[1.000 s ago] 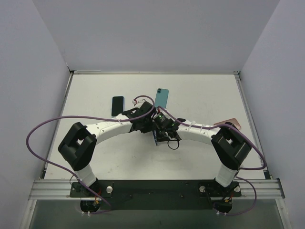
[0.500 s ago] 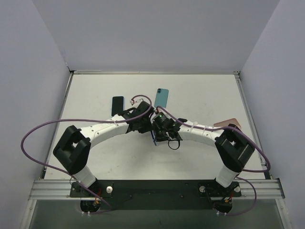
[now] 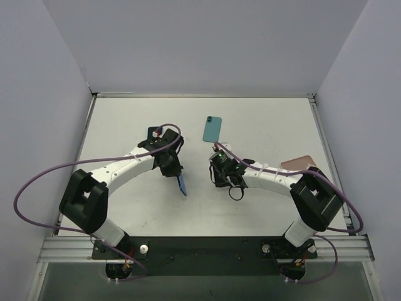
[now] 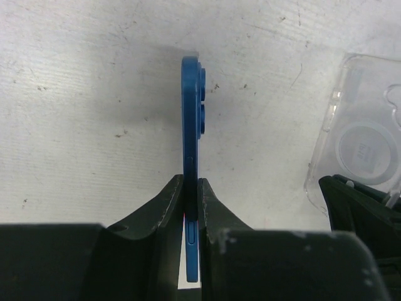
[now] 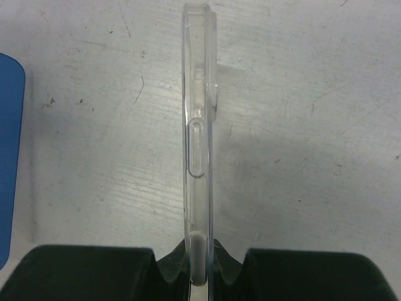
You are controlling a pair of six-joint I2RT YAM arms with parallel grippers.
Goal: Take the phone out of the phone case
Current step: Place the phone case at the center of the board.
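Left end effector (image 4: 191,187) pinches slim blue phone (image 4: 190,113); right end effector (image 5: 199,249) clamps clear plastic case (image 5: 199,125).

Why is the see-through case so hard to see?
Right wrist view: the clear plastic phone case lets the white table show through; only its edges catch light, soft shadow to its right. Left wrist view: the blue phone stands out sharply.

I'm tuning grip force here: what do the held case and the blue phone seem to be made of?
The clear case: transparent, glossy plastic, probably; the table shows through it. The blue phone: hard-looking, smooth, low-glare blue shell; metal or glass, I cannot tell.
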